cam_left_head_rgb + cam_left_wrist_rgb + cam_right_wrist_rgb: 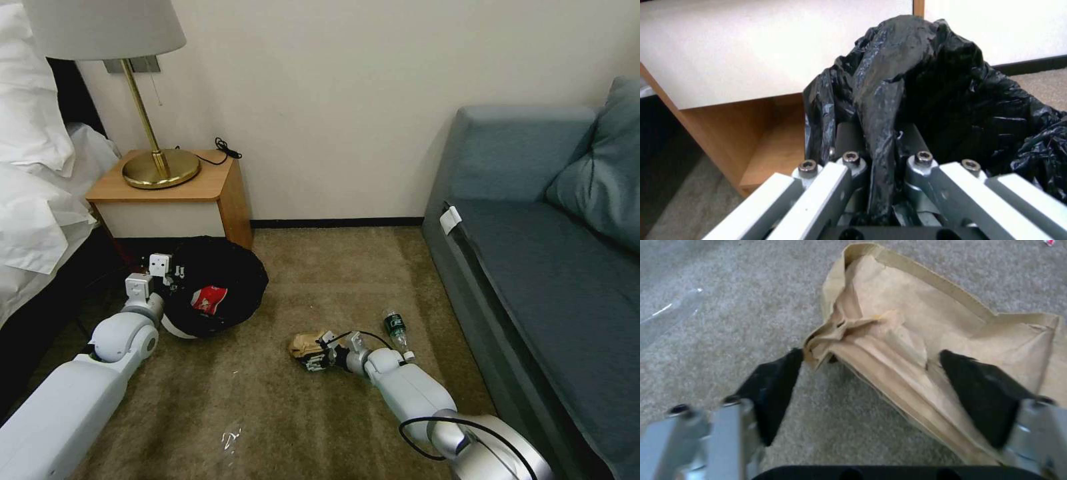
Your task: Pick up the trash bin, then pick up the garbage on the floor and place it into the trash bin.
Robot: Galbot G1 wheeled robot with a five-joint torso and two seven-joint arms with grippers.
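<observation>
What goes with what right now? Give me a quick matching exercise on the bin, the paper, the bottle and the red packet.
Things:
1. bin
2. paper
3. bottle
4. red packet

States:
A. lying inside the black bag
B. on the carpet by the sofa, beside the right arm
C. rim clamped by the left gripper
D. between the open fingers of the right gripper

Pairs: 1-C, 2-D, 3-B, 4-A

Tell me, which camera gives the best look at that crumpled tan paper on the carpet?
The right wrist view: the tan paper fills it, creases clear, lying between the right claw's open fingers. The head view shows the paper only as a small lump at that claw's tip. The left wrist view looks at the trash bin's black bag instead.
</observation>
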